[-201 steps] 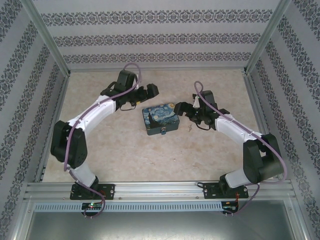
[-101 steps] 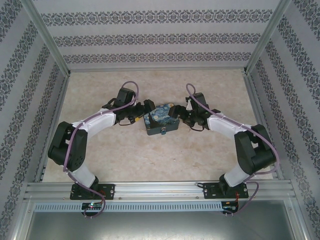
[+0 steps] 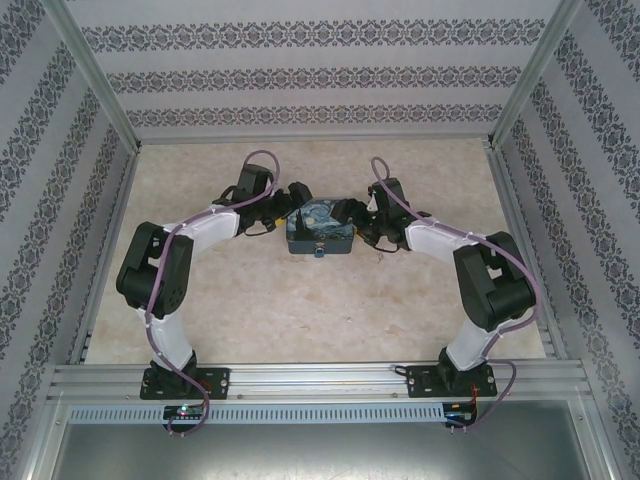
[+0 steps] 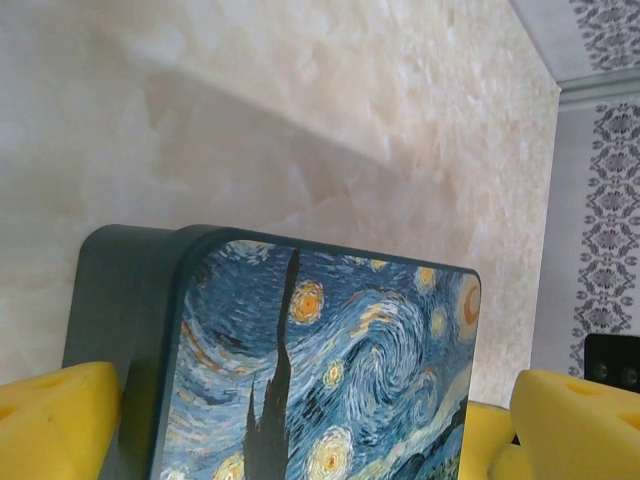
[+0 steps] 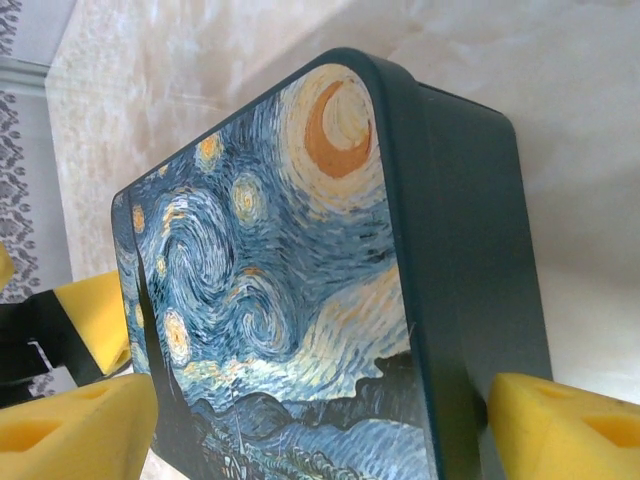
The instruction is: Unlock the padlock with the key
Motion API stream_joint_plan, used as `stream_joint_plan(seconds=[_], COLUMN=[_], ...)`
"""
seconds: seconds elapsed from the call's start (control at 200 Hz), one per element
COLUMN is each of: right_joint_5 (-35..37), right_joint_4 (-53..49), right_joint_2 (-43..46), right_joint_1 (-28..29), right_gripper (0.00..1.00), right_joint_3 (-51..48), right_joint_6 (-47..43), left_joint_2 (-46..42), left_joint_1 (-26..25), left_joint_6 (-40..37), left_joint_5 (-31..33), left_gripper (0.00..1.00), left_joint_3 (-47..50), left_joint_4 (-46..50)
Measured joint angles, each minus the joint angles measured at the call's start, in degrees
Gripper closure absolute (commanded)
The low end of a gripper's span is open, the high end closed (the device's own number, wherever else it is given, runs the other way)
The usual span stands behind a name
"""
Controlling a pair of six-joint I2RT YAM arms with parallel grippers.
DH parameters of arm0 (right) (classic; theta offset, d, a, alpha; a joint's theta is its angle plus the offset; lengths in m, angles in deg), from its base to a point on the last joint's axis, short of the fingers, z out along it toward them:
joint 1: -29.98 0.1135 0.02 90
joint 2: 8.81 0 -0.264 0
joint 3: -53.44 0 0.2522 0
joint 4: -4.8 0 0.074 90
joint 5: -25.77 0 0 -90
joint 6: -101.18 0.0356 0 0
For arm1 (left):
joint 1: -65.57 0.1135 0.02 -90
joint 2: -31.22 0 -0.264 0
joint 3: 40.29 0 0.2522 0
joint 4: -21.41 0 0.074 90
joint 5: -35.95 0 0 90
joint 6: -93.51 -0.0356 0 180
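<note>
While the padlock (image 3: pixel 320 252) sits at the near face of the painted box (image 3: pixel 318 228), mid-table, the box is bracketed from both ends — no lock work has been started.
The left gripper (image 3: pixel 288 205) is set at the box's left end with jaws spread wide; a gap is seen beside one yellow pad (image 4: pixel 580 420), so nothing is clamped. The right gripper (image 3: pixel 352 215) is placed astride the right end, pads (image 5: pixel 570 430) close to the walls — whether the box is pinched cannot be told. The box is probably being steadied so the lock can be reached.
</note>
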Motion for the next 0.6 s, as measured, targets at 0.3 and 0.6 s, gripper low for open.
stream_joint_plan(seconds=[0.3, 0.6], right_joint_5=[-0.6, 3.1], right_joint_4=[1.5, -4.4], right_joint_2=[-1.2, 6.9], right_joint_1=[-1.0, -7.4], right_gripper=[0.11, 0.12], right_joint_3=[0.8, -0.6], right_joint_6=[2.6, 0.6], left_joint_2=[0.7, -0.5], left_joint_1=[0.8, 1.0], left_joint_6=[0.7, 2.1], left_joint_5=[-0.2, -0.7], left_gripper=[0.0, 0.0], left_joint_3=[-0.5, 4.7], left_joint_4=[-1.7, -3.9])
